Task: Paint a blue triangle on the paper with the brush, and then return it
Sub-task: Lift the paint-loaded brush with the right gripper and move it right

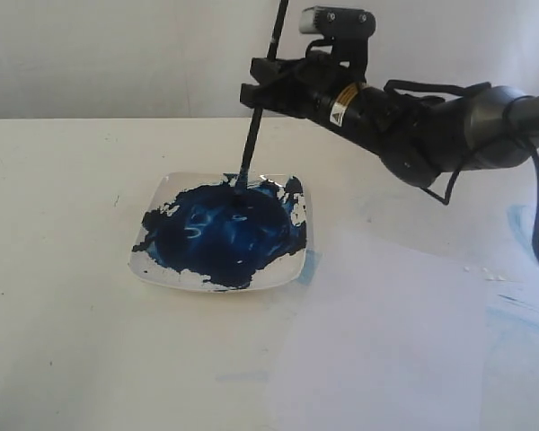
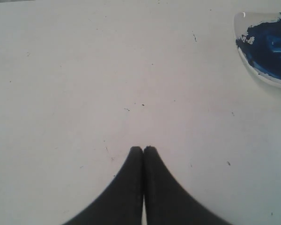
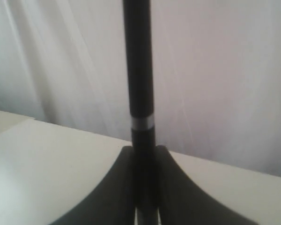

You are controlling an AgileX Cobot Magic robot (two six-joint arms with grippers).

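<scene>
My right gripper [image 1: 262,83] reaches in from the right and is shut on the black handle of the brush [image 1: 251,144]. The brush stands nearly upright, leaning a little. Its tip dips into the dark blue paint at the far edge of the square white plate [image 1: 173,277]. In the right wrist view the handle [image 3: 138,70] with its silver band rises from between the jaws of the right gripper [image 3: 144,149]. The white paper [image 1: 386,341] lies in front of and right of the plate. No blue triangle shows on it. My left gripper [image 2: 143,148] is shut and empty over bare table.
Pale blue smears [image 1: 521,224] mark the table at the far right. A corner of the paint plate [image 2: 260,77] shows in the left wrist view. A white curtain hangs behind the table's back edge.
</scene>
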